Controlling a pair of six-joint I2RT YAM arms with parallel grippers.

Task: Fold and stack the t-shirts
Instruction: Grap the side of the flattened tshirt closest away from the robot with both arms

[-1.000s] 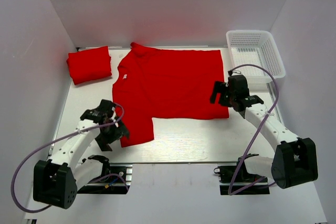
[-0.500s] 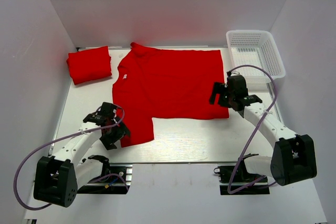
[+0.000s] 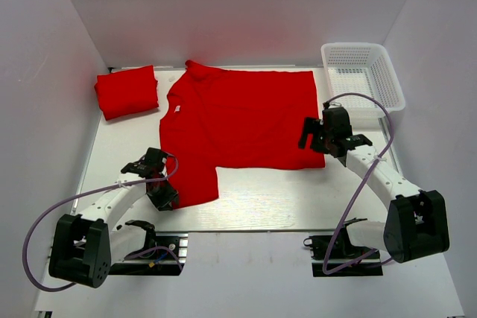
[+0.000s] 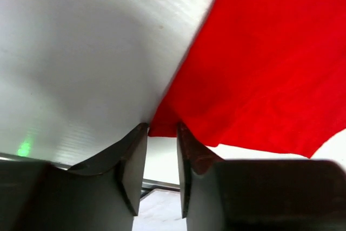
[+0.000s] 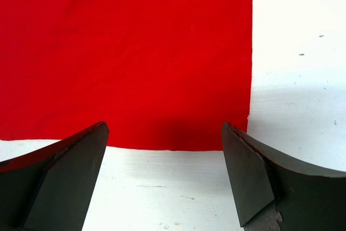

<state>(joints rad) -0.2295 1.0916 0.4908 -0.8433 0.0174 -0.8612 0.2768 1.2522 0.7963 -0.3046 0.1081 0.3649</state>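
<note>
One red t-shirt [image 3: 246, 117] lies spread flat on the white table [image 3: 261, 199]. A second t-shirt [image 3: 127, 91] sits folded at the back left. My left gripper [image 3: 165, 197] is low at the near corner of the flat shirt's left sleeve. In the left wrist view the jaws [image 4: 162, 129] stand a narrow gap apart, with the sleeve corner [image 4: 259, 68] between their tips. My right gripper [image 3: 311, 139] hovers at the shirt's near right corner. In its wrist view it [image 5: 163, 127] is wide open over the hem [image 5: 135, 52], holding nothing.
A white lattice basket [image 3: 365, 72] stands at the back right, just behind the right arm. White walls enclose the table on three sides. Bare table strip runs along the near edge in front of the shirt.
My left gripper has dropped to the sleeve corner and its jaws have narrowed from wide open to a small gap. The right arm has stayed put.
</note>
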